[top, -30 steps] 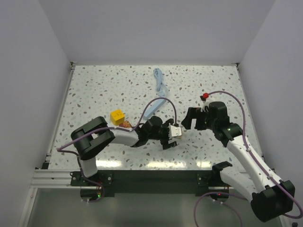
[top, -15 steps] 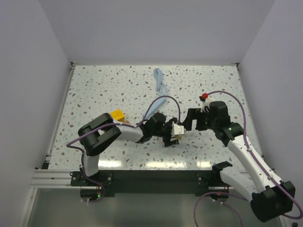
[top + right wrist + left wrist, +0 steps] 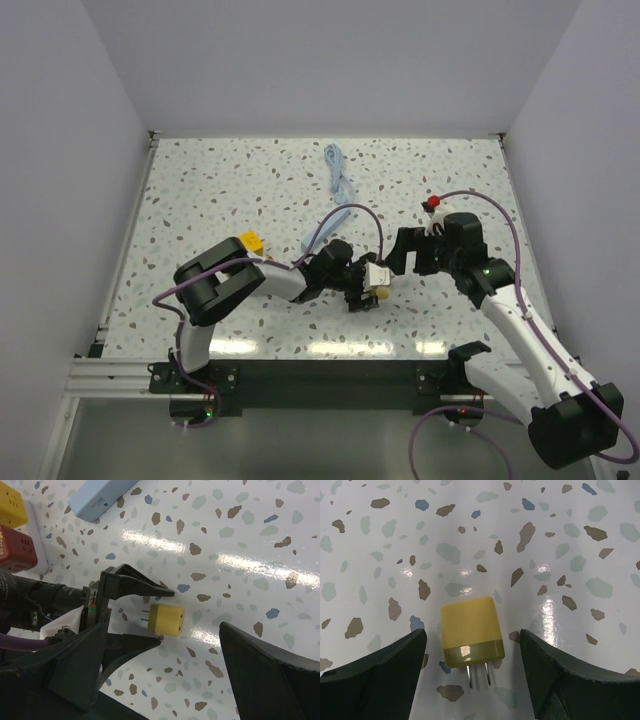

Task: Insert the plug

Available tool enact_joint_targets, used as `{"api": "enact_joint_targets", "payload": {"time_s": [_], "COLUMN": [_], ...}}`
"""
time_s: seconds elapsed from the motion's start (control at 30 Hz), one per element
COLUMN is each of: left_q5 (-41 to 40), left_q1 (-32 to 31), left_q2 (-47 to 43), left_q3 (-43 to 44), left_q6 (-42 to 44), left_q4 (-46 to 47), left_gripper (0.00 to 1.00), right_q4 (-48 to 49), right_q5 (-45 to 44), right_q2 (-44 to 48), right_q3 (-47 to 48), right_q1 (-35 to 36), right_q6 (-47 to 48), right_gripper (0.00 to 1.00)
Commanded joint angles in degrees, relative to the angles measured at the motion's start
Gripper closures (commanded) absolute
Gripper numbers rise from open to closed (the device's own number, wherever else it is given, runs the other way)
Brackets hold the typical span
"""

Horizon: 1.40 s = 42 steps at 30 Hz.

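1. Yellow plug (image 3: 471, 631) lies flat on table (image 3: 580, 550), pins showing. Not picked up yet.
2. L gripper (image 3: 472, 639): fingers wide open, one each side of plug, not touching it.
3. R gripper (image 3: 402, 255): open too, holds nothing, hangs near.
4. Left to do, I think: grab plug, push it into white strip (image 3: 41, 550), well apart from it.

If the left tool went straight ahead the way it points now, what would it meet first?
The yellow plug, lying on the table between the open fingers of the left tool, prongs facing the wrist camera. Depth is unclear, so the fingertips might touch the table first.
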<state>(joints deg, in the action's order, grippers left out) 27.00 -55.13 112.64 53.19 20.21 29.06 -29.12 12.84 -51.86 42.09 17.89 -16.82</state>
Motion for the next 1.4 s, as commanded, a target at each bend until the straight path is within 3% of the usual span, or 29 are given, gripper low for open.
{"api": "enact_joint_targets", "payload": {"time_s": [0.0,0.03,0.13,0.17,0.23,0.33,0.5,0.87,1.37], "left_q5": [-1.2,-1.5,-3.6,-5.0,-7.6,-12.8,-13.6,-14.6,-16.2], "left_q1": [-0.1,-0.1,-0.1,-0.1,-0.1,0.5,2.0,2.0,1.8], "left_q2": [1.4,1.8,3.4,3.6,3.0,-1.5,-13.6,-30.6,-34.4], "left_q3": [0.3,0.5,1.4,1.0,-0.4,-9.6,-21.5,-29.9,-31.3], "left_q6": [-1.1,-1.6,-3.8,-5.1,-6.5,-9.5,-13.4,-15.5,-14.2], "left_q4": [2.3,2.3,2.3,2.7,5.0,13.0,28.3,39.0,40.4], "left_gripper": [0.2,0.22,0.41,0.51,0.58,0.67,0.69,0.69,0.68], "right_q4": [0.6,0.6,0.9,1.4,1.9,3.6,8.5,18.0,31.1], "right_q5": [2.5,2.6,1.7,1.5,1.6,3.9,11.2,28.4,38.4], "right_q2": [-0.8,-0.8,-0.6,-0.6,-1.1,-2.4,-3.0,-5.2,-9.2], "right_q3": [1.7,1.7,1.2,0.9,0.7,0.4,-0.5,-2.2,-3.9], "right_q1": [0.5,0.4,0.4,0.4,0.4,0.4,0.4,0.5,2.1], "right_q6": [0.6,0.6,0.5,0.4,0.0,-0.6,-1.1,-7.0,-15.0], "right_gripper": [0.02,0.02,0.02,0.02,0.02,0.02,0.02,0.12,0.21]}}
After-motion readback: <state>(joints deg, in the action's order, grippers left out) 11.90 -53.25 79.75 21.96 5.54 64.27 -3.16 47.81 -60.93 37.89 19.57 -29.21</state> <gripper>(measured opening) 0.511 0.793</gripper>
